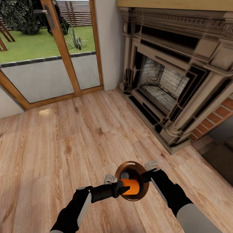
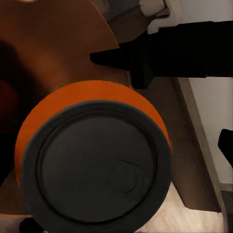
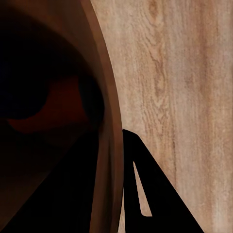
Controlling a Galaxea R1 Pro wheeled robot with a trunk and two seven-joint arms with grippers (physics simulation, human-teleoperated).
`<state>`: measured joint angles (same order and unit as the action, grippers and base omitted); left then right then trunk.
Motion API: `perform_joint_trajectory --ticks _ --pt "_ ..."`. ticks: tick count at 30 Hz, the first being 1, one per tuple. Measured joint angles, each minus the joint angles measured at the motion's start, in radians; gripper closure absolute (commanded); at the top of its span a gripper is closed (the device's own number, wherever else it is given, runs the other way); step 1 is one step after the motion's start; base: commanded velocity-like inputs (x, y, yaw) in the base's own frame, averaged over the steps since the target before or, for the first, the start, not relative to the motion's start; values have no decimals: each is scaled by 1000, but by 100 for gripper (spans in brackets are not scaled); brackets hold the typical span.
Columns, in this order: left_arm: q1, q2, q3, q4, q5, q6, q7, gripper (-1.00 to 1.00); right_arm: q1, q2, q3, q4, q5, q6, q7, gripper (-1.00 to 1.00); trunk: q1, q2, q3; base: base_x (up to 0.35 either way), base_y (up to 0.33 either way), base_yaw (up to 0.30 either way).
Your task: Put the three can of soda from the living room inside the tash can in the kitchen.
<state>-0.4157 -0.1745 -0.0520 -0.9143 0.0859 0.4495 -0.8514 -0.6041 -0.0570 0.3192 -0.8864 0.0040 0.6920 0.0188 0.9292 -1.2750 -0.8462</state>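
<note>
The left gripper [image 1: 124, 187] pinches an orange can [image 1: 131, 186] lying on its side inside the bin [image 1: 142, 191], grey top [image 2: 97, 167] facing the left wrist camera. The right gripper [image 1: 146, 176] grips the bin's rim (its jaws closed on the wall, one finger [image 3: 145, 194] outside). The bin hangs over the plank floor [image 1: 64, 145], near the fireplace [image 1: 168, 81] and well away from the glass door [image 1: 42, 48].

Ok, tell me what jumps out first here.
An orange can sits in the mouth of a brown bin held low over the plank floor, the left gripper at the can and the right gripper at the bin's rim. Behind stands a carved fireplace, with glass doors to its left.
</note>
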Motion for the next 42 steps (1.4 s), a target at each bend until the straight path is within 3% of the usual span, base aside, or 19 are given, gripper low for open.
perform_joint_trajectory --ticks 20,22,23,25,26,28,29,30,31,32,34,35,40,42 --pt "0 0 2 -6 4 1 -16 -100 0 0 0 0 1 0 0 100 0 0 0 0 0 0" --pt "0 0 8 -7 5 1 -73 -100 0 0 0 0 0 0 0 100 0 0 0 0 0 0" --pt "0 1 16 -6 5 2 -163 -100 0 0 0 0 1 0 1 100 0 0 0 0 0 0" --pt "0 39 38 -4 4 2 -267 -100 0 0 0 0 0 0 1 100 0 0 0 0 0 0" --pt "0 85 79 -1 3 2 -356 -100 0 0 0 0 0 0 1 100 0 0 0 0 0 0" --pt "0 123 118 1 3 1 -406 -100 0 0 0 0 0 0 1 100 0 0 0 0 0 0" --pt "0 172 201 10 2 0 -476 -100 0 0 0 0 0 0 2 100 0 0 0 0 0 0" --pt "0 226 237 21 1 -1 -503 -100 0 0 0 0 1 0 1 100 0 0 0 0 0 0" --pt "0 233 250 30 1 -2 -514 -100 0 0 0 0 0 0 1 100 0 0 0 0 0 0" --pt "0 262 269 47 0 -2 -534 -100 0 0 0 0 0 -1 1 100 0 0 0 0 0 0" --pt "0 297 282 68 0 -3 -553 -100 0 0 0 1 0 -1 2 100 0 0 0 0 0 0" --pt "0 335 294 98 0 -7 -571 -100 0 0 0 13 0 -1 3 100 0 0 0 0 0 0" --pt "0 402 327 163 -2 -35 -580 -100 0 0 0 53 1 -24 3 100 0 0 0 0 0 0" --pt "0 426 360 207 -3 -74 -579 -100 0 0 0 63 0 -38 3 100 0 0 0 0 0 0"
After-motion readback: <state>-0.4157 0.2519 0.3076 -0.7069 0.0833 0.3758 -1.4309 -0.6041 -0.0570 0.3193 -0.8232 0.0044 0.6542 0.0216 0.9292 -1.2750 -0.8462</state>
